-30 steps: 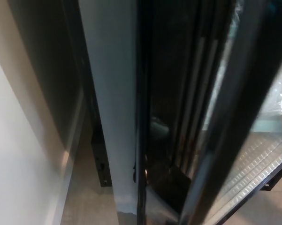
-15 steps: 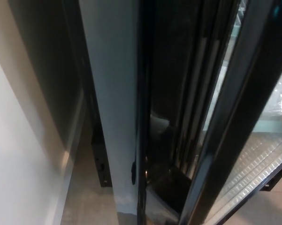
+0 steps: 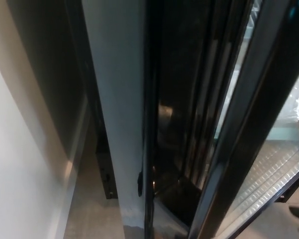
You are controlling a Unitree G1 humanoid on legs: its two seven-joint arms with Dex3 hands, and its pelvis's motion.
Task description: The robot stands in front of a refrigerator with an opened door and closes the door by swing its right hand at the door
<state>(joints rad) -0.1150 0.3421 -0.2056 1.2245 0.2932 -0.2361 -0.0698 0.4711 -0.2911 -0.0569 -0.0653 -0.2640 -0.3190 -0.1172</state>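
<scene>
A pale wall [image 3: 20, 164] fills the left, meeting a strip of grey floor [image 3: 89, 209]. Beside it stands the refrigerator's light side panel [image 3: 114, 99]. Right of that, the refrigerator door [image 3: 249, 124], dark-framed with glass, stands ajar and slants across the view, wire shelves [image 3: 268, 174] showing behind it. Only the right hand's dark finger tips show, at the lower right edge, so the hands' state cannot be told.
</scene>
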